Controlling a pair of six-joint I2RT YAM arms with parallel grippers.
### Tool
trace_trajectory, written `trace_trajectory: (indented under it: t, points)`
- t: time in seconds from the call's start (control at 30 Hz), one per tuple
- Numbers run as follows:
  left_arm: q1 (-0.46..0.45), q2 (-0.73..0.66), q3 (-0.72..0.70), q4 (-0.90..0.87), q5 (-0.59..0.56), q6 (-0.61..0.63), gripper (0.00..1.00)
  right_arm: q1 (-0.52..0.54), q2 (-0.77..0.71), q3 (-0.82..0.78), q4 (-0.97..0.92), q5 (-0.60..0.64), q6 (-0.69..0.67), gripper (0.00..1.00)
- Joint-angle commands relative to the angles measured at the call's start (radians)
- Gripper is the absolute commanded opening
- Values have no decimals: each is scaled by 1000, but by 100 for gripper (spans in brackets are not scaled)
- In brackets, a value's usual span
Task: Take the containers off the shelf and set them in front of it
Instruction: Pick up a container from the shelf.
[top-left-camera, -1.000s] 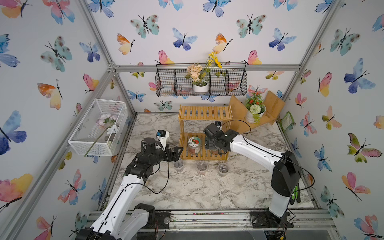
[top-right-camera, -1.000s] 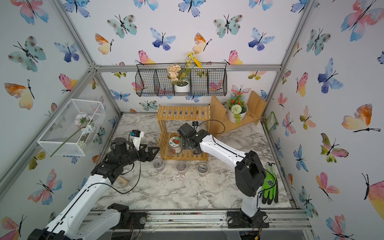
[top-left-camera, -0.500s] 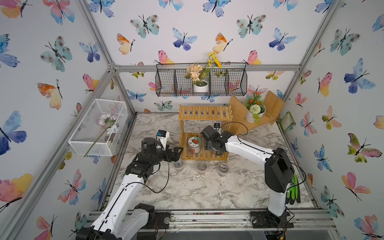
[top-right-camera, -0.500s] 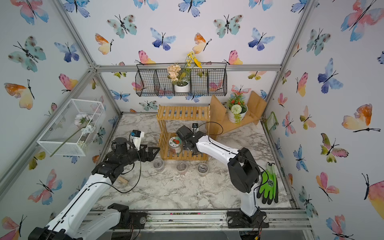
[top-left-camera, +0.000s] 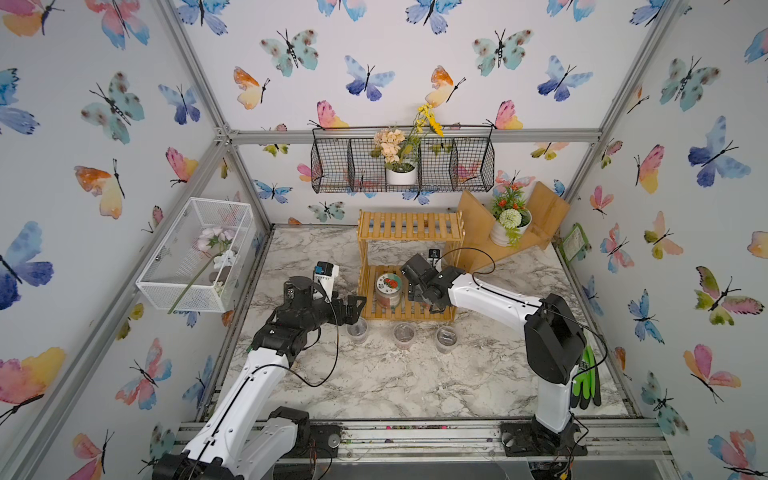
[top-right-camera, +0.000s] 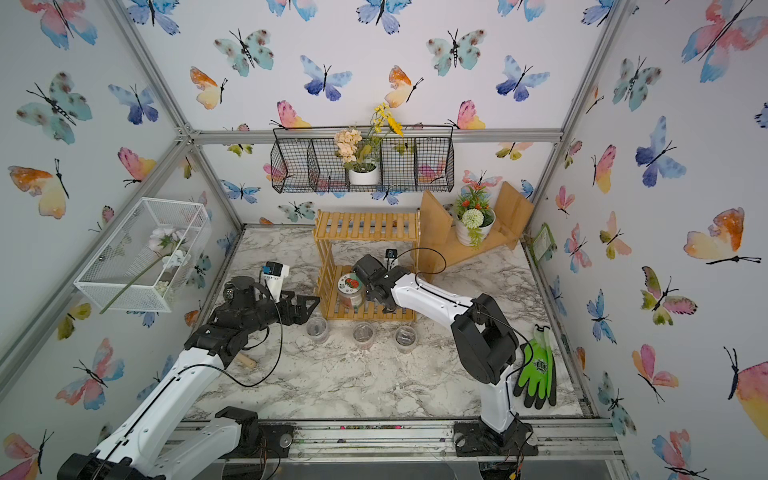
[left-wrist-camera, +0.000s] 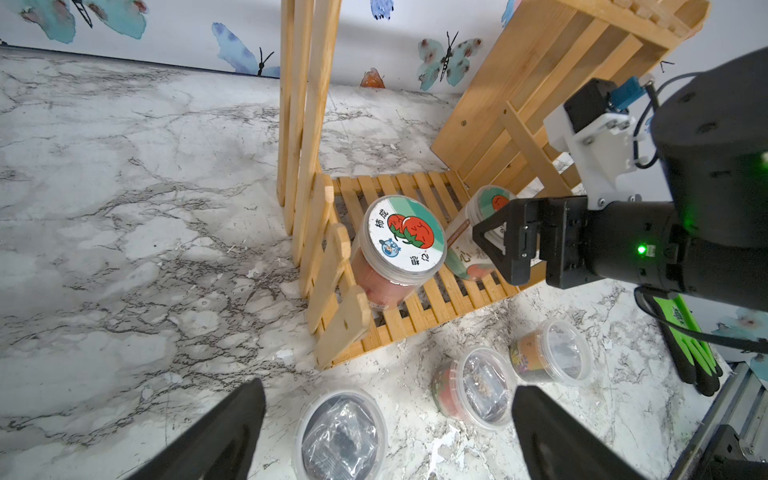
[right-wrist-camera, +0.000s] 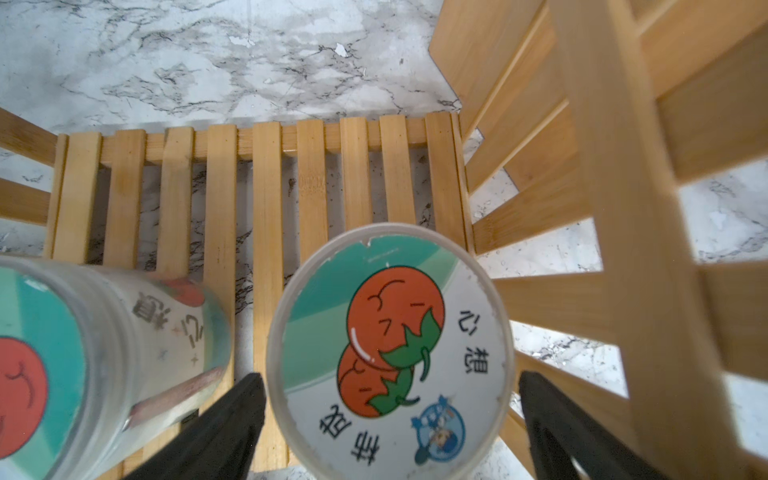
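The yellow slatted shelf (top-left-camera: 409, 226) stands at the back of the marble table. Two teal-lidded jars stand on its lower tier: one (top-left-camera: 389, 284) (left-wrist-camera: 405, 239) is free, and the other (right-wrist-camera: 390, 332) (left-wrist-camera: 492, 199) sits between the fingers of my open right gripper (right-wrist-camera: 388, 378) (top-left-camera: 415, 291), with small gaps on both sides. In the top views that gripper hides the second jar. Three clear cups (top-left-camera: 357, 330) (top-left-camera: 404, 334) (top-left-camera: 446, 338) stand on the table in front of the shelf. My left gripper (left-wrist-camera: 388, 386) (top-left-camera: 355, 306) hangs open above the leftmost cup (left-wrist-camera: 340, 432).
A black wire basket (top-left-camera: 469, 166) with a flower pot hangs on the back wall. A white wire cage (top-left-camera: 195, 253) is on the left wall. A wooden board stand (top-left-camera: 473, 224) with a pot is right of the shelf. Green gloves (top-left-camera: 586, 378) lie at the right edge.
My right arm has slid left and a little deeper into the shelf's lower tier, over the jar. The left arm and the cups have not moved.
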Motion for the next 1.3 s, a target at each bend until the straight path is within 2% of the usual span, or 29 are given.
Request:
trace_trajectory:
  t: [0.0, 0.83, 1.07, 1.27]
  points:
    - [4, -6, -5, 5, 18, 9, 99, -18, 31, -22, 38, -11, -9, 98]
    - [4, -9, -5, -4, 1, 10, 99, -56, 90, -30, 112, -42, -74, 99]
    - [4, -6, -2, -5, -2, 10, 99, -56, 71, -50, 158, -55, -123, 79]
    - [5, -4, 1, -5, -3, 10, 99, -56, 57, -51, 158, -65, -143, 71]
